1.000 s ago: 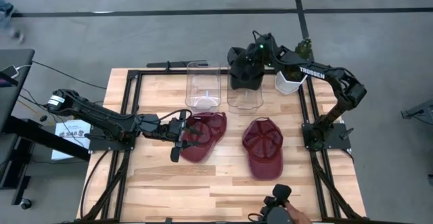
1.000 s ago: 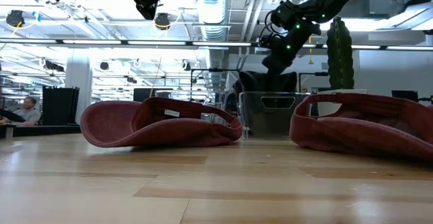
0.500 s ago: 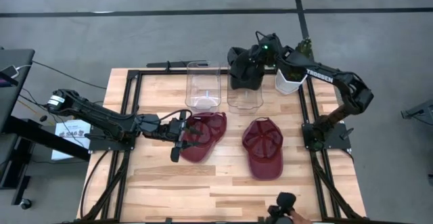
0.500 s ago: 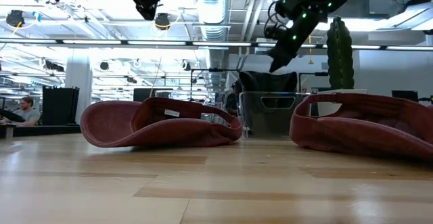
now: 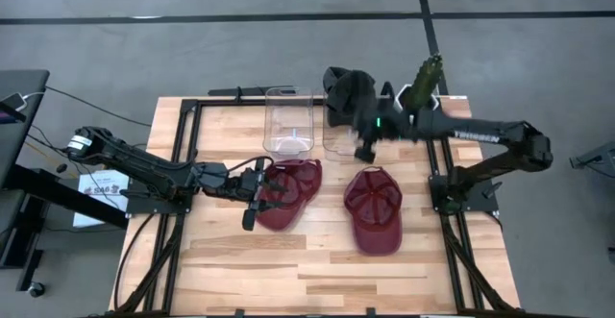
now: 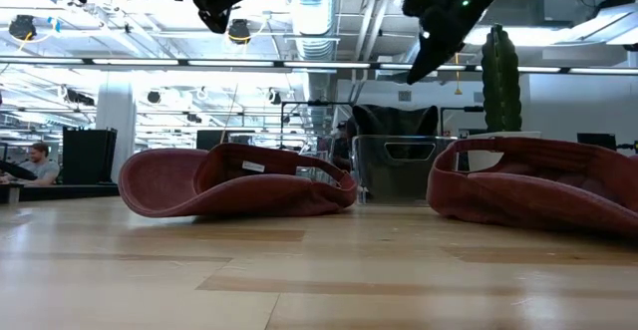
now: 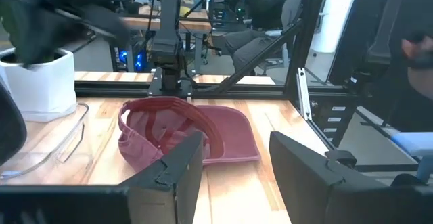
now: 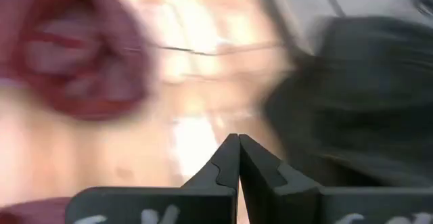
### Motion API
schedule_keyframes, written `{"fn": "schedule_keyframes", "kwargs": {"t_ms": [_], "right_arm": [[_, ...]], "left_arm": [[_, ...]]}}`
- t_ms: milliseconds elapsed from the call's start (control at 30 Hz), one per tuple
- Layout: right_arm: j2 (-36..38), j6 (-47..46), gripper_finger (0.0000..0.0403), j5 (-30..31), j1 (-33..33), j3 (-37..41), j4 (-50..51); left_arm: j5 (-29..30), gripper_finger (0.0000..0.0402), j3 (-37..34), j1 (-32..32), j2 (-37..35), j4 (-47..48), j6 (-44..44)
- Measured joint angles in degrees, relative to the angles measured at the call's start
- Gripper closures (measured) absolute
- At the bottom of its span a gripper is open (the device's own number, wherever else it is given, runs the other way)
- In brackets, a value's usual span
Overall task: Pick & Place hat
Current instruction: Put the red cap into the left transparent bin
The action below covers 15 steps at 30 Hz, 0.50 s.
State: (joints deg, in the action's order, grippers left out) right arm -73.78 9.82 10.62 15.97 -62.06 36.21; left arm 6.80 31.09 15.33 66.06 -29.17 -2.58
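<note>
Two dark red fabric caps lie upside down on the pale wooden table. The left dark red cap sits near the table's centre, slightly toward nine o'clock; the right dark red cap lies toward four o'clock from centre. At twelve o'clock stand two clear plastic bins, and a black hat rests over the rim of the right one.

Our left gripper hovers at the nine o'clock edge of the left cap, fingers partly spread and holding nothing; its wrist view shows the gap between them empty, looking across at the far cap. Our right gripper is pinched fully shut on nothing, high above the table between the bins and the right cap.

We judge the next grab belongs to the right cap. To do it well, we should open the right fingers before descending, approach at the cap's upturned rim rather than the flat brim, and straddle that fabric wall so one finger goes inside the crown. The fabric will likely fold, so we should close firmly and lift slowly.
</note>
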Motion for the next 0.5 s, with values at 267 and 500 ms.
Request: {"fn": "schedule_keyframes", "kwargs": {"t_ms": [267,500], "right_arm": [[5.98,-21.01,0.0403,16.26,-26.84,20.06,-18.15],[9.82,-49.91,0.0403,30.44,-50.60,29.26,-19.11]], "left_arm": [[0.01,0.0233,0.00,0.00,0.00,0.04,-0.93],[0.01,0.0233,0.00,0.00,1.17,-0.34,-0.93]]}}
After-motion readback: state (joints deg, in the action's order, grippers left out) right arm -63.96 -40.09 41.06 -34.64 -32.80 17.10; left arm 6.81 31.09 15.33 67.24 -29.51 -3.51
